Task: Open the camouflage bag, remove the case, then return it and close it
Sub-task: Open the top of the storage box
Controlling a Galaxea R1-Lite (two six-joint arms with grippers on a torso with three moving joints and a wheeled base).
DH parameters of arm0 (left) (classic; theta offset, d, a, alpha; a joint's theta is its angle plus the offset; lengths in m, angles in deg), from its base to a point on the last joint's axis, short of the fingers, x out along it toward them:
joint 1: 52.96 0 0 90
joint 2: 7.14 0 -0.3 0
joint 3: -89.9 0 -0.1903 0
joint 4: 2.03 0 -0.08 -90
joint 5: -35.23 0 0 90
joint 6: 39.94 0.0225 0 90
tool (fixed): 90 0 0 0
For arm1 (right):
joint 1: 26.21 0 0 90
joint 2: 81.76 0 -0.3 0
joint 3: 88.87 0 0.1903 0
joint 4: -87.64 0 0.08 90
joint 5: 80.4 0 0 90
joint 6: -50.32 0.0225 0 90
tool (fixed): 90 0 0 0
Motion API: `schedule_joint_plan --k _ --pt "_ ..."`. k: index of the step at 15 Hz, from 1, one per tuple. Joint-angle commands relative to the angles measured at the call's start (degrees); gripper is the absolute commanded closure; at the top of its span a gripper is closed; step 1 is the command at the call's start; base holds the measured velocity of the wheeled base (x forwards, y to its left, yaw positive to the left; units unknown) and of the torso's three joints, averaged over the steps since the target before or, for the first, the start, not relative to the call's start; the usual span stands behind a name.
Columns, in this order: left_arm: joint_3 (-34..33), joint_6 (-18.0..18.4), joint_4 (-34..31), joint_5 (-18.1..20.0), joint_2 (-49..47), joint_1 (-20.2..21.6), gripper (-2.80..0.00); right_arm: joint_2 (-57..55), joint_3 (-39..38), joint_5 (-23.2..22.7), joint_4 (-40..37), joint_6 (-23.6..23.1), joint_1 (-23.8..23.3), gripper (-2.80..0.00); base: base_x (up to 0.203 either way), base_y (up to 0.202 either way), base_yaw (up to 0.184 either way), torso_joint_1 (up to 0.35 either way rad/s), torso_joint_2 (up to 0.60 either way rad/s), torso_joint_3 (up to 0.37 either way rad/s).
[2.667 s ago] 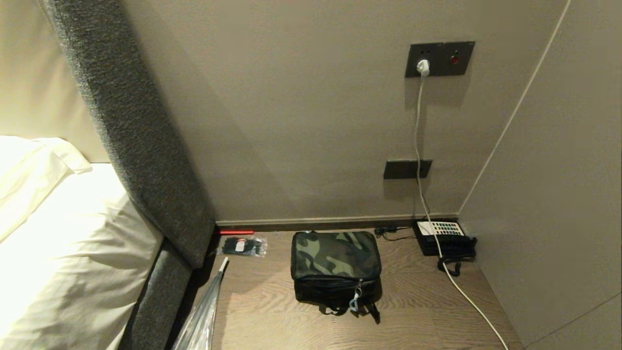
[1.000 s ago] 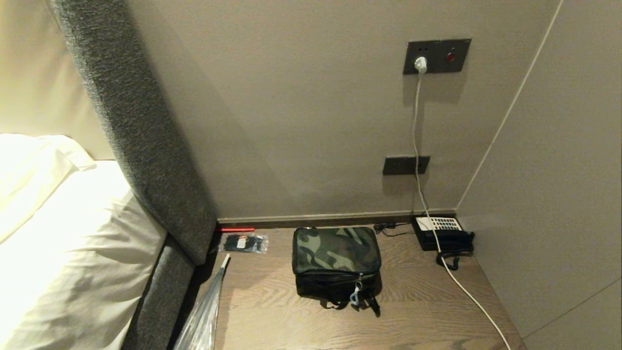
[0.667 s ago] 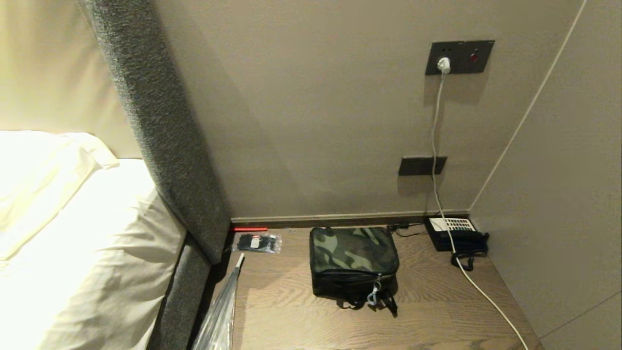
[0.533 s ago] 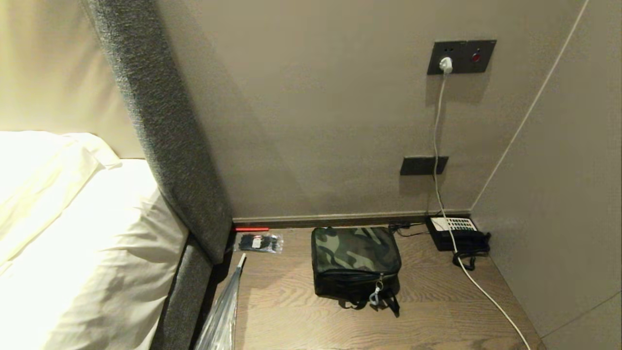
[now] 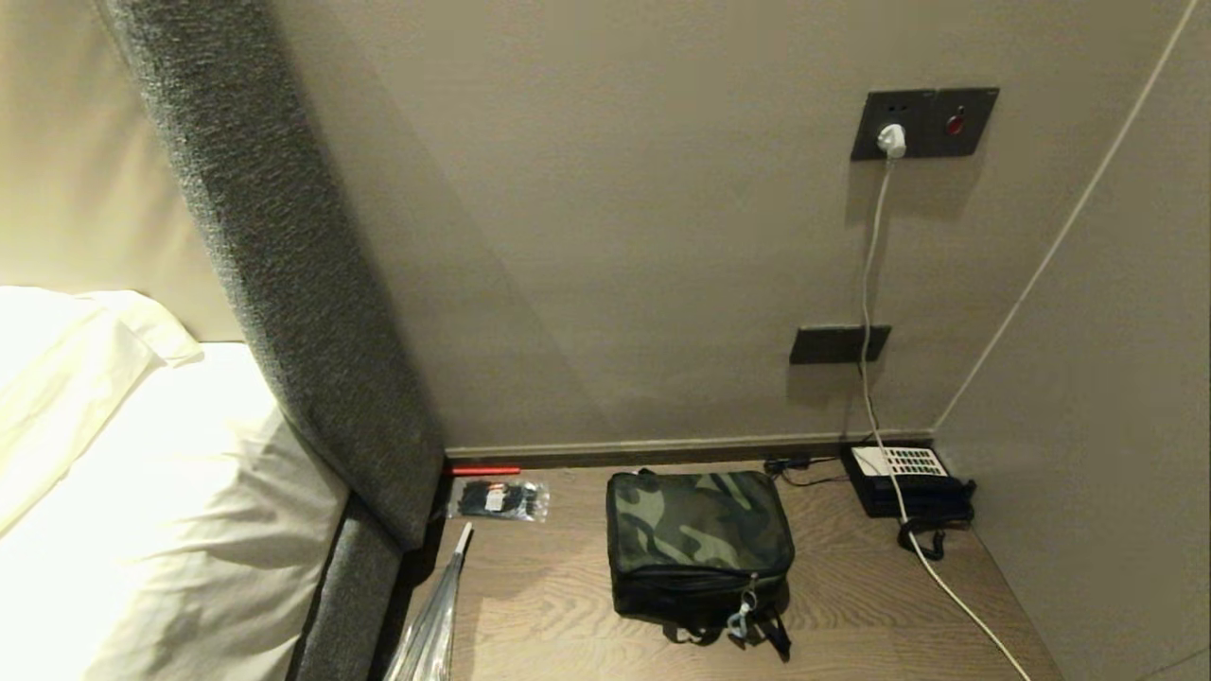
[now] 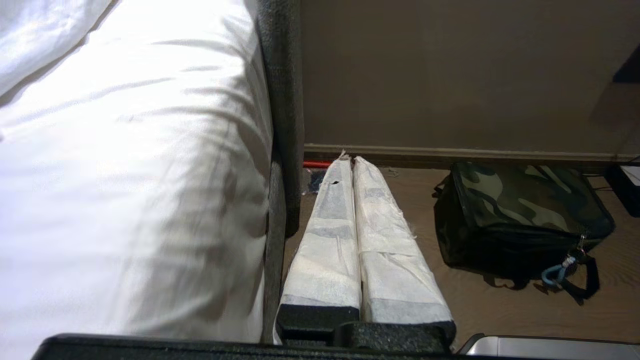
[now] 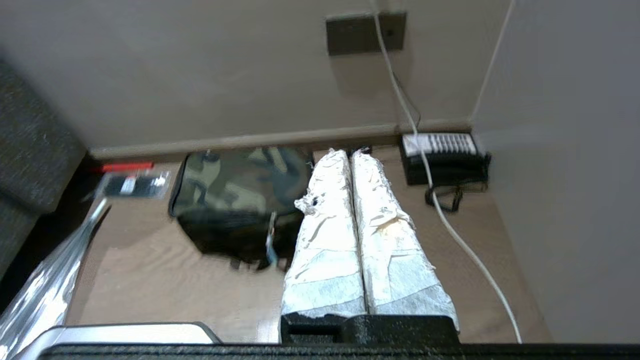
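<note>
On the wooden bedside surface (image 5: 851, 605), near the far wall, the camouflage bag (image 5: 698, 534) is sat zipped shut, lid on top, zipper pull with its pale blue loop (image 5: 742, 619) hanging off the near face; the case can't be seen, so it's presumably inside; nothing's been started yet. To the left, a small clear packet (image 5: 499, 498) and a red pen (image 5: 482, 469) are lying by the grey headboard (image 5: 284, 284), with crinkly plastic (image 5: 430, 624) at the near left edge; to the right, the black telephone (image 5: 908, 478) is tucked in the corner with a white cable (image 5: 946, 586) trailing nearward across the wood.

Neither arm is seen from the head camera; the left gripper (image 6: 348, 159) and the right gripper (image 7: 346, 152) are both held back short of the bag, tape-wrapped fingers pressed together, nothing pinched.

What could go wrong, probably: the bag is soft and unanchored, so it could get dragged along if the zipper is tugged without being braced; the cable might be snagged on a reach from the right; the pull looks small and floppy, easily missed.
</note>
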Motion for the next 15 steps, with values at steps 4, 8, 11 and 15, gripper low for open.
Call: schedule_joint_plan --k 4,8,11,15 --pt "0.01 -0.11 -0.07 -0.02 0.11 0.02 0.0 1.68 -0.53 0.01 0.04 0.03 0.02 0.0 0.157 0.0 -0.001 0.0 0.0 0.0" --pt "0.01 -0.19 -0.07 -0.02 0.11 0.02 0.0 1.68 -0.53 0.01 0.04 0.03 0.02 0.0 0.0 0.0 0.0 -0.002 0.0 -0.035" --pt "0.01 -0.28 -0.07 -0.02 0.11 0.02 0.0 1.68 -0.53 0.01 0.04 0.03 0.02 0.0 0.0 0.0 0.0 0.001 0.0 -0.187" --pt "0.01 -0.28 -0.07 -0.02 0.11 -0.04 0.0 1.68 -0.53 0.01 0.04 0.03 0.02 0.0 0.0 0.0 0.0 0.002 0.0 -0.197"
